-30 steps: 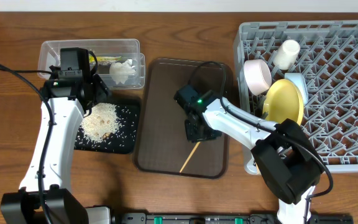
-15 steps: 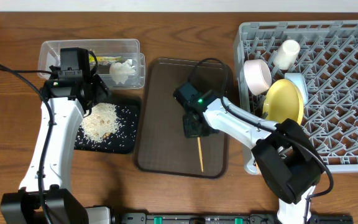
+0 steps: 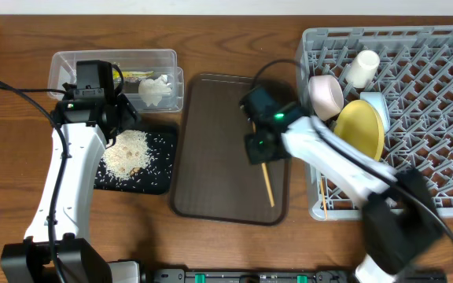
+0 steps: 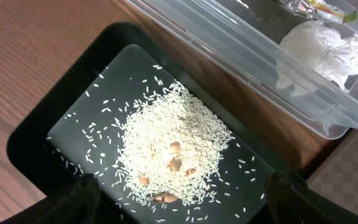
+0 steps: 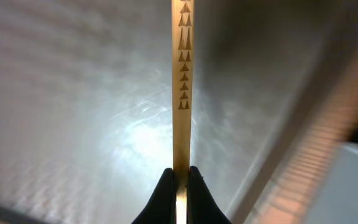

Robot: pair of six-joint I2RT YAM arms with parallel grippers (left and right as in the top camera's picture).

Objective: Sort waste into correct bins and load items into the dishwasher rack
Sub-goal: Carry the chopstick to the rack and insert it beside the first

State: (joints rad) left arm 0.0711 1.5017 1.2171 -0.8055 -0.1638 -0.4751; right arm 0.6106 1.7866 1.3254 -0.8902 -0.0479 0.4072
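Observation:
My right gripper [image 3: 259, 151] is shut on a thin wooden chopstick [image 3: 267, 185], which hangs over the right side of the brown serving tray [image 3: 211, 134]. In the right wrist view the chopstick [image 5: 181, 81] is pinched between the fingertips of the gripper [image 5: 180, 182]. The left gripper [image 3: 118, 116] hovers open over the black tray [image 3: 162, 169], which holds a pile of rice [image 3: 128, 153]. Its dark fingers [image 4: 79, 199] straddle the rice [image 4: 173, 137]. The clear tub [image 3: 116, 59] holds a tissue [image 3: 154, 90] and a wrapper [image 3: 136, 75]. The grey rack [image 3: 431, 94] stands at the right.
In the rack's left part stand a yellow plate [image 3: 360, 126], a white-pink bowl [image 3: 326, 96], a pale cup [image 3: 362, 67] and a light-blue bowl [image 3: 374, 101]. A few brown scraps lie among the rice. Cables trail from both arms.
The right gripper closed on the chopstick, lifted it off the brown tray and carried it right toward the rack, the stick swinging round. The left arm has stayed still.

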